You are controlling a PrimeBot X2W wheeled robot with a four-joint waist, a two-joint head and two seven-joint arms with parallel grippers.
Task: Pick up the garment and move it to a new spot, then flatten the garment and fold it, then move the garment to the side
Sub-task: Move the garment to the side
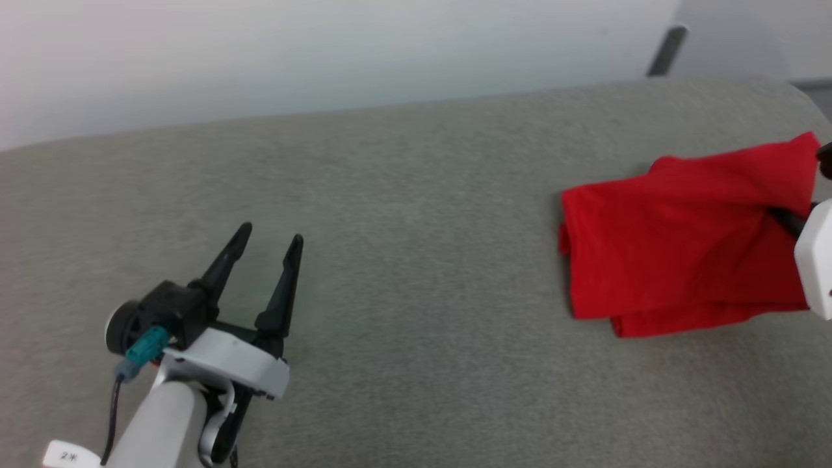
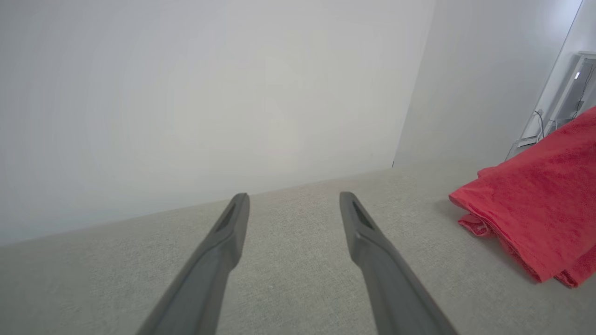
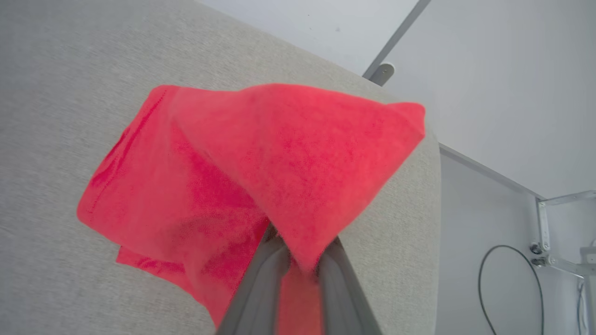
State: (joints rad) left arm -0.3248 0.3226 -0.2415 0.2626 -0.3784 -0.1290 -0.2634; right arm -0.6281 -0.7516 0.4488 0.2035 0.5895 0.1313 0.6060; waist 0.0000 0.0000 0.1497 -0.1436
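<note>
The garment (image 1: 676, 247) lies folded in layers at the right of the grey table (image 1: 416, 214); it shows as plain red cloth with a stitched hem. My right gripper (image 1: 790, 221) comes in from the right edge and is shut on the garment's right corner. In the right wrist view that corner (image 3: 298, 153) is lifted and drapes over the closed fingers (image 3: 272, 260), hiding their tips. My left gripper (image 1: 272, 234) hovers at the lower left, open and empty, far from the cloth. In the left wrist view the garment (image 2: 535, 209) sits to the right of the spread fingers (image 2: 233, 223).
A pale wall runs behind the table's rear edge (image 1: 325, 114). The table's rounded right corner (image 3: 430, 153) is close to the garment, with floor, a black cable (image 3: 507, 260) and a metal frame (image 3: 558, 200) beyond. A dark post (image 1: 666, 49) stands behind.
</note>
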